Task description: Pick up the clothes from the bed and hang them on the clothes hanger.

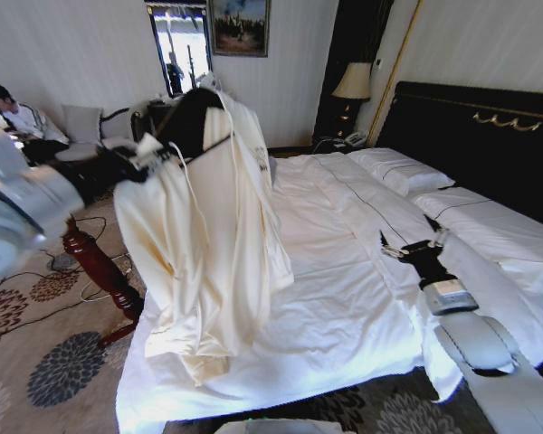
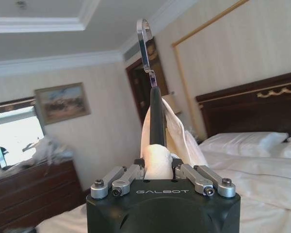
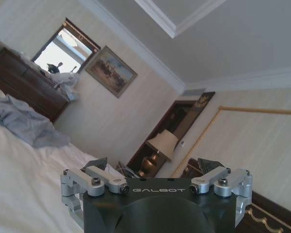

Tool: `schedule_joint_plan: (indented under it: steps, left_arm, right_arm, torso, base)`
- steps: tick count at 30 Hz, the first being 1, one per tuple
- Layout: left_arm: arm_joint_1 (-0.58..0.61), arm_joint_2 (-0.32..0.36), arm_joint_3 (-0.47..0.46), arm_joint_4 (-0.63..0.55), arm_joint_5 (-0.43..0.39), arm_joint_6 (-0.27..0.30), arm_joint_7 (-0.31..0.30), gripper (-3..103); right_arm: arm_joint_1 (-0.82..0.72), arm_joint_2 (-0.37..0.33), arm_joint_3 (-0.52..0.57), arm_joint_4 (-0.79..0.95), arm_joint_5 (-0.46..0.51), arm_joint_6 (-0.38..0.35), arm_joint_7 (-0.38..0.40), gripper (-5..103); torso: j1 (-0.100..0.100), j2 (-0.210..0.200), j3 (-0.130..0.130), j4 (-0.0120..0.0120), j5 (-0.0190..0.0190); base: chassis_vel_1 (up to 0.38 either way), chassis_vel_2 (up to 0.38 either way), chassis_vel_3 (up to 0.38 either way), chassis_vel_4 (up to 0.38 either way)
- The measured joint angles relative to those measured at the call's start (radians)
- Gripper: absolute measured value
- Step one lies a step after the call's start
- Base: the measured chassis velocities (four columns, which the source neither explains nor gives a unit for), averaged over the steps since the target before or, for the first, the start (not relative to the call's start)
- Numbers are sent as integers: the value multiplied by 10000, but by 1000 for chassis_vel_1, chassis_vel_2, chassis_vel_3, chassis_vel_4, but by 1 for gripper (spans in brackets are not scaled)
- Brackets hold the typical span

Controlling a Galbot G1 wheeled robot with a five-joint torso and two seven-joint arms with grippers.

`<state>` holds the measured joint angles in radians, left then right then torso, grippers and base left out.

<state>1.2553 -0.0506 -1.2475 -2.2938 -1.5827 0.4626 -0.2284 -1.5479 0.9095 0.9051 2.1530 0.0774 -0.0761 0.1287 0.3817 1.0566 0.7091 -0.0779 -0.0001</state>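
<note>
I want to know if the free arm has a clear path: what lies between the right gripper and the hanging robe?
In the head view, bare white sheet of the bed lies between the open right gripper and the robe held up by the left gripper.

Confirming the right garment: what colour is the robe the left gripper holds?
Cream, pale yellow robe, clearest in the head view.

Left claw [image 2: 157, 167] raised and clamped, right claw [image 1: 409, 242] low, spread

We see pale striped walls [image 1: 63, 54] w/ white crown moulding [image 3: 150, 12], a framed painting [image 1: 239, 25] beside a bright window [image 1: 181, 45], dark wood dresser [image 2: 34, 194], unlit table lamp [image 1: 353, 83] by a dark doorway, floral carpet [image 1: 36, 353].
</note>
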Motion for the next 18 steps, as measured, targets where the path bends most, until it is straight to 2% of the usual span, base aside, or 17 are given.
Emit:
schedule_joint_plan:
  steps: [1, 5, 6, 8, 11, 12, 16, 18]
  left_arm:
    - [0, 0, 0, 0, 0, 0, 0, 22]
    - [-98, 323, -1037, 245, -988, 1108, -678, 22]
    - [-98, 323, -1037, 245, -988, 1108, -678, 22]
    - [-111, 391, -1704, 230, -1883, 1857, -1091, 22]
    - [-137, 567, -2369, 292, -2463, 2424, -1383, 22]
    - [-137, 567, -2369, 292, -2463, 2424, -1383, 22]
    - [-659, 764, -2823, 725, -3329, 2812, -1748, 22]
    - [-869, 806, -2825, 894, -3424, 2823, -1796, 22]
  right_arm:
    - [0, 0, 0, 0, 0, 0, 0, 100]
    - [-305, 291, 149, -68, -134, 201, 48, 100]
    - [-305, 291, 149, -68, -134, 201, 48, 100]
    - [-383, 398, 191, -111, -150, 254, 104, 100]
    - [-374, 479, 189, -150, -151, 264, 141, 100]
    - [-374, 479, 189, -150, -151, 264, 141, 100]
    - [-329, 596, 111, -181, -156, 267, 164, 100]
    - [-324, 621, 98, -198, -160, 267, 167, 100]
  torso:
    - [0, 0, 0, 0, 0]
    - [0, 0, 0, 2, 2]
    - [0, 0, 0, 2, 2]
    - [0, 0, 0, 2, -1]
    - [0, 0, 0, 3, 0]
    - [0, 0, 0, 3, 0]
    - [1, -1, 0, 3, 2]
    - [0, -1, 0, 2, 2]
  base:
    - [0, 0, 0, 0]
    - [0, 0, 0, 0]
    - [0, 0, 0, 0]
    - [0, 0, 0, 0]
    - [0, 0, 0, 0]
    - [0, 0, 0, 0]
    - [0, 0, 0, 0]
    - [0, 0, 0, 0]
